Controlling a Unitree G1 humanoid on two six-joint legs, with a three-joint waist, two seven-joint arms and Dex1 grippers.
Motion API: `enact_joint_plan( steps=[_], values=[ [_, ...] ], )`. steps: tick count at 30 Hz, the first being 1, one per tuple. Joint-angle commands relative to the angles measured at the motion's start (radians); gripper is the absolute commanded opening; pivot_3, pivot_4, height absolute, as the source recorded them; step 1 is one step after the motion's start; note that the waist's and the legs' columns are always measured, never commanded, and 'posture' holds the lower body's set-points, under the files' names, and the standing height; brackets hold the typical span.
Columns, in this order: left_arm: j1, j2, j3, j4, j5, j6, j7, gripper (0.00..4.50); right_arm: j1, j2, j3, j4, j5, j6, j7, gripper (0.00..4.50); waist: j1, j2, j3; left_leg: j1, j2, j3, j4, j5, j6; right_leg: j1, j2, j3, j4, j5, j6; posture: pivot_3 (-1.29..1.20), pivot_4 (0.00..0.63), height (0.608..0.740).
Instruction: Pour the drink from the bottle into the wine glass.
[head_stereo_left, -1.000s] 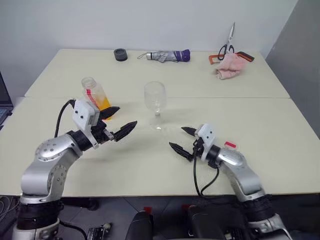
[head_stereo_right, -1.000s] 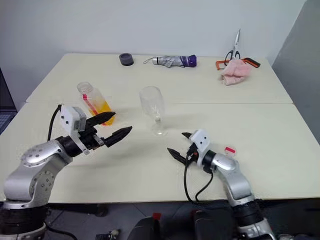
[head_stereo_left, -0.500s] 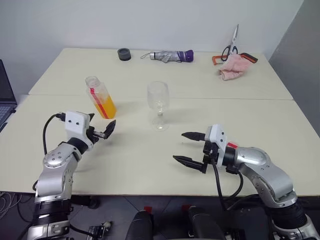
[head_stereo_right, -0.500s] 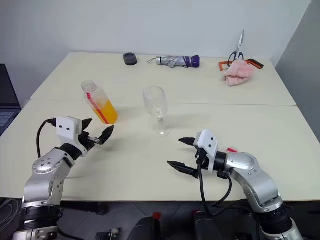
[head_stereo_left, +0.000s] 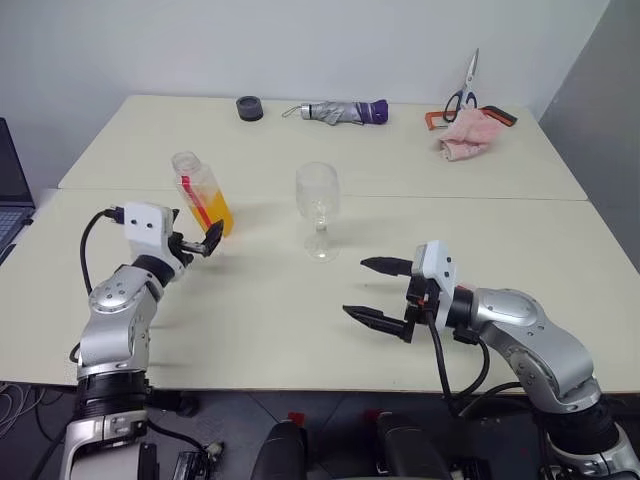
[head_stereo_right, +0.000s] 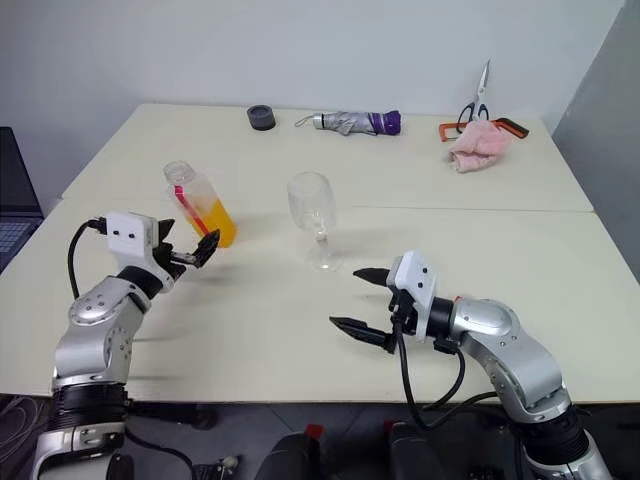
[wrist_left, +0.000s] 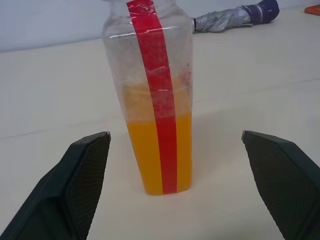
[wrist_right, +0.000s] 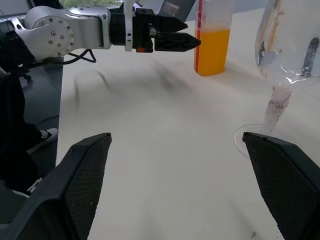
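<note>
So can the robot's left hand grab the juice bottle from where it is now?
Probably yes. The left gripper is open and aimed at the bottle, which stands upright just ahead of its fingers with only bare table between. The wine glass stands off to the side.

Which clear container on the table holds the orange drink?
The bottle with the red strip, about half full; the wine glass beside it is empty.

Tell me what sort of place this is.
Probably an office or lab test area: two plain cream tables pushed together against a bare white wall, with an odd mix of props such as a folded umbrella, scissors and a laptop's edge.
</note>
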Motion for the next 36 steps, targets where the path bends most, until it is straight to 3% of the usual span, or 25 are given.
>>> enact_joint_plan(
  steps=[1, 21, 30, 36],
  values=[
    [-0.051, 0.025, 0.025, 0.032, 0.001, -0.027, -0.008, 4.5, -0.025, 0.0, -0.009, -0.041, 0.018, -0.005, -0.005, 4.48, 0.0, 0.0, 0.0, 0.0, 0.0, 0.0, 0.0, 0.0, 0.0, 0.0, 0.0, 0.0, 0.0, 0.0, 0.0, 0.0, 0.15, 0.74],
    [-0.314, 0.039, -0.01, 0.404, 0.046, -0.152, -0.095, 4.5, -0.046, 0.0, 0.012, -0.042, 0.011, -0.008, -0.015, 4.48, 0.0, 0.0, 0.0, -0.001, 0.0, -0.002, 0.0, 0.0, 0.0, 0.0, 0.0, -0.003, 0.0, 0.0, 0.0, 0.0, 0.15, 0.74],
    [-0.357, 0.016, -0.016, 0.506, 0.047, -0.199, -0.113, 1.86, -0.054, 0.001, 0.013, -0.044, 0.008, -0.017, -0.024, 4.5, 0.0, 0.0, 0.0, -0.001, 0.0, -0.003, 0.0, 0.0, 0.0, 0.0, 0.0, -0.004, 0.0, 0.0, 0.0, 0.0, 0.15, 0.74],
    [-0.368, 0.018, -0.016, 0.534, 0.047, -0.218, -0.12, 1.71, -0.053, -0.002, 0.013, -0.048, -0.003, -0.027, -0.031, 4.5, 0.0, 0.0, 0.0, -0.001, 0.0, -0.003, 0.001, 0.0, 0.0, 0.001, 0.0, -0.005, 0.0, 0.0, 0.0, 0.0, 0.15, 0.74]
  ],
)
